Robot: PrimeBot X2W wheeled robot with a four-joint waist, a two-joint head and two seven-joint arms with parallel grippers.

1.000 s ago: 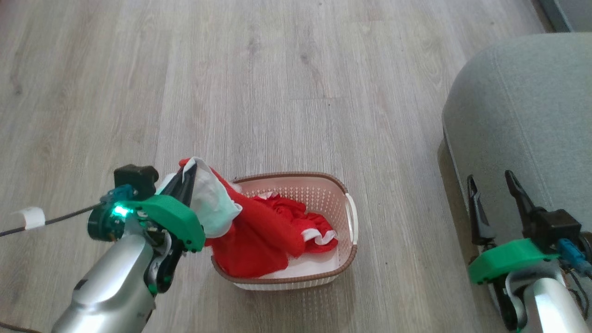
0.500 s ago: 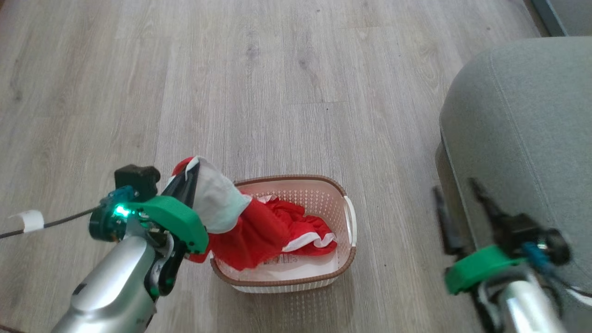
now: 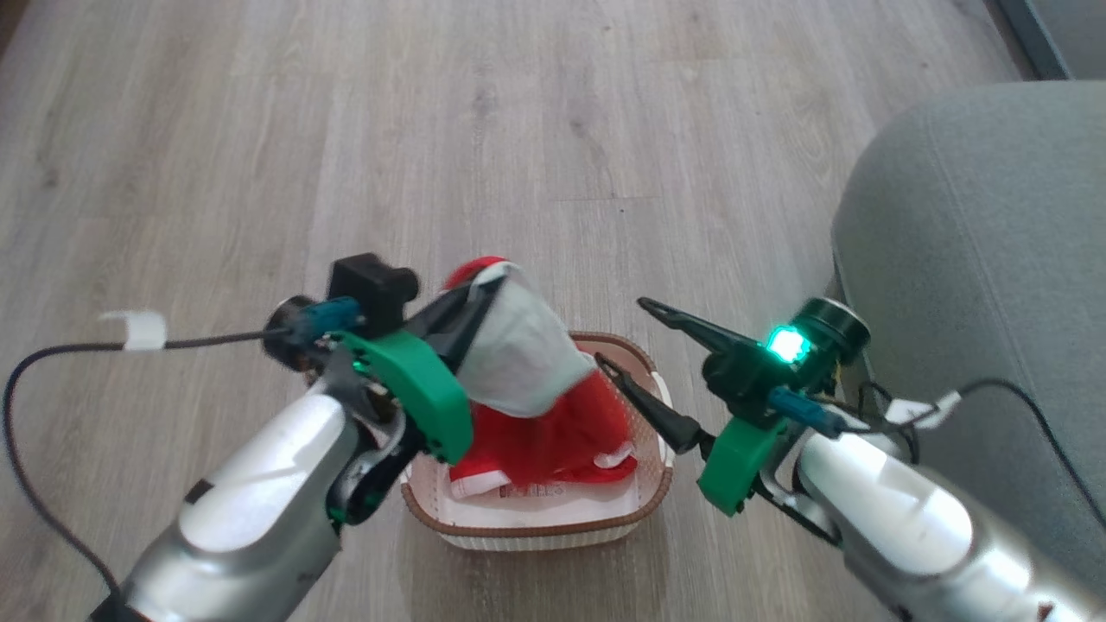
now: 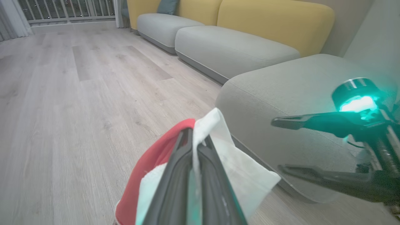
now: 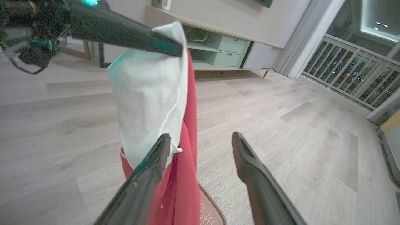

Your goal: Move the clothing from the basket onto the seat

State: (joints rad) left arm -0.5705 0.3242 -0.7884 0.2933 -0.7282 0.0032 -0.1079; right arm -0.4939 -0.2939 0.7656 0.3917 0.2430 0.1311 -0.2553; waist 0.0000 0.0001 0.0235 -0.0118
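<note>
1. The wood-plank floor [image 3: 518, 130] runs under everything, pale grey-brown.
2. The seat [image 3: 994, 216] is a big grey-green cushion with a rounded corner and stitched seams, on the robot's right. In the left wrist view more grey sofa sections with yellow backs [image 4: 275, 22] stand in a row beyond it.
3. A low cabinet [image 5: 218, 47] with open shelves and drawers stands against the wall in the right wrist view.
4. The basket [image 3: 536, 536] sits on the floor between the two arms, near the seat's corner but apart from it. It is cream with holes in its walls and a brown rim, and a label shows on its base.
5. The clothing [image 3: 518, 363] is partly lifted. One red garment with a white panel hangs from above the basket's left rim, and its lower end reaches down into the basket. More red fabric with white trim lies bunched in the basket.
6. The left gripper [image 3: 488, 294] is clamped on the top edge of the hanging garment. Its two dark fingers are pressed together with white and red cloth pinched between them.
7. The right gripper [image 3: 622, 333] is spread wide and holds nothing. It points toward the hanging garment from the seat side, above the basket's right rim. One finger lies just beside the lower edge of the white panel; whether it touches cannot be told.
8. A dark cable [image 3: 216, 339] trails from the left wrist out over the floor.
9. A small white tape tag [image 3: 138, 326] is wrapped around that cable.
</note>
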